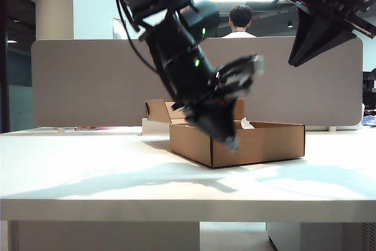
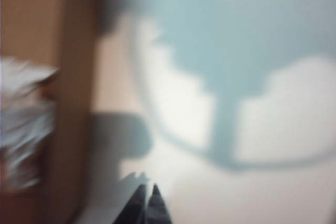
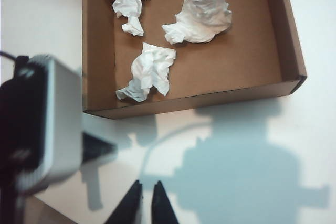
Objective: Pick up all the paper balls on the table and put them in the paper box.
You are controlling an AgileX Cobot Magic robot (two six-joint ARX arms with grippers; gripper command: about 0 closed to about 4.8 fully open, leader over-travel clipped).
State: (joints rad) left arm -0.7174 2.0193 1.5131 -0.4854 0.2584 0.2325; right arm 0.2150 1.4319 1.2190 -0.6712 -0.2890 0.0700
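The brown paper box (image 1: 258,145) stands open on the white table (image 1: 88,168), right of centre. In the right wrist view all three white paper balls lie inside the paper box (image 3: 236,51): one (image 3: 127,1), a second (image 3: 199,18) and a third (image 3: 149,72). One crumpled tip (image 1: 247,124) shows above the box rim. My left gripper (image 1: 232,139) slants down in front of the box's near wall, shut and empty; its tips (image 2: 147,190) hang over the table beside the blurred box wall (image 2: 73,77). My right gripper (image 3: 147,185) is high at the upper right (image 1: 294,63), fingers almost together, holding nothing.
A grey divider panel (image 1: 88,80) runs behind the table, with a person (image 1: 239,22) beyond it. The box's lid flap (image 1: 158,111) stands up at the back, beside a low white block (image 1: 154,126). The left arm's grey and black body (image 3: 42,124) fills one side of the right wrist view.
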